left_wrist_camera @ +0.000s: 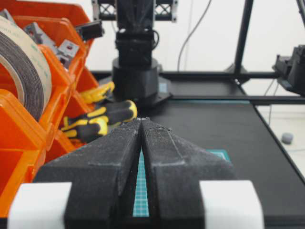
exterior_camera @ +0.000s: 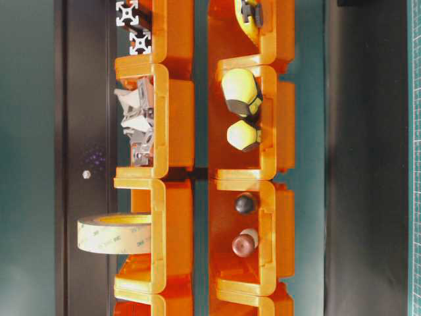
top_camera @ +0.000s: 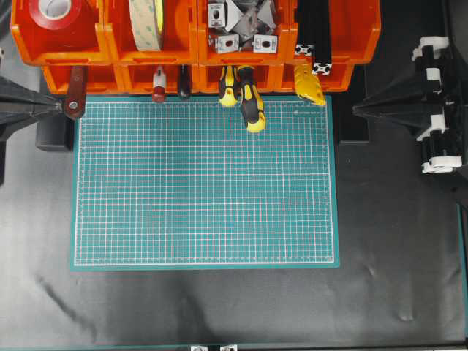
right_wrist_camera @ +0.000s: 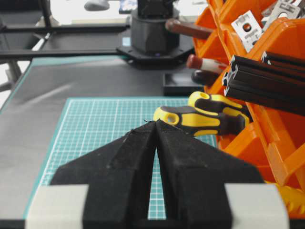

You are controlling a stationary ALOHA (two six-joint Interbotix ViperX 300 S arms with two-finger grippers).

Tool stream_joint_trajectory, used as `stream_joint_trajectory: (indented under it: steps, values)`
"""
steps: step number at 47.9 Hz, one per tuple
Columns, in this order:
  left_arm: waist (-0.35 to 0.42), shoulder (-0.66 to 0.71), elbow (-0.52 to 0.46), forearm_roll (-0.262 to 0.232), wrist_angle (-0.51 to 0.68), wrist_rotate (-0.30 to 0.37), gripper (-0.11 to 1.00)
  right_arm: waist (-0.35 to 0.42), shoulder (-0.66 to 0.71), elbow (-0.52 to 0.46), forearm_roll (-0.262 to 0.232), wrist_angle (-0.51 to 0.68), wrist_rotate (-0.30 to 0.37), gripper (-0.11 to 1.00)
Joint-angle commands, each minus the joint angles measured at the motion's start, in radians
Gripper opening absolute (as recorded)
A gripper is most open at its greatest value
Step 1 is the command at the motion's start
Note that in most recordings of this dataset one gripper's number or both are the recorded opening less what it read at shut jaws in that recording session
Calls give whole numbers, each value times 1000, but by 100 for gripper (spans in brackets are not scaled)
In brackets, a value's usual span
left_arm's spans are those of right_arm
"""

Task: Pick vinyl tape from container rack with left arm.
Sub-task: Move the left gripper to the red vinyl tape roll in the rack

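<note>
The red vinyl tape (top_camera: 57,13) with its white core lies in the top-left bin of the orange container rack (top_camera: 121,45) in the overhead view. It does not show in the other views. My left gripper (top_camera: 58,107) is shut and empty at the mat's far left corner, below and in front of that bin. In the left wrist view its jaws (left_wrist_camera: 142,120) meet at the tips, with the rack (left_wrist_camera: 19,124) to their left. My right gripper (top_camera: 357,110) is shut and empty at the right of the mat; its tips also show in the right wrist view (right_wrist_camera: 156,123).
A cream tape roll (top_camera: 148,22) stands in the bin beside the red one. Yellow-black screwdrivers (top_camera: 248,99) and other tool handles (top_camera: 74,93) stick out of the lower bins over the green cutting mat (top_camera: 205,183). Metal brackets (top_camera: 241,25) and black rails (top_camera: 314,36) fill the right bins.
</note>
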Motion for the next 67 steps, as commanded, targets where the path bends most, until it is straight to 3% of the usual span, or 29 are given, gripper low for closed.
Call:
stream_joint_trajectory:
  steps: [1,4,7,19,31,42,51,59,63,67]
  values:
    - [6,-20,-95,57,60,-20,5,-5,2,-31,2,-17,2,2]
    - [9,-26,-161,57,147,-21,3,-6,-3,-31,3,-28,3,7]
    - [9,-28,-222,57,249,-23,0,-9,-8,-31,5,-37,3,0]
    - [15,14,-483,60,649,-23,0,-12,-18,-32,9,-49,3,0]
    - [78,170,-798,69,1068,-9,0,-14,-18,-32,14,-44,3,0]
    - [114,321,-979,83,1408,44,0,-12,-18,-31,15,-41,3,0]
    - [115,405,-1051,84,1563,135,0,-14,-18,-29,15,-38,3,0]
    - [123,453,-1077,87,1631,167,3,-12,-18,-29,15,-40,3,0]
    - [140,465,-1085,89,1640,170,15,-12,-18,-25,15,-41,5,0]
    - [158,476,-1086,89,1641,170,36,-12,-20,-23,15,-46,5,0]
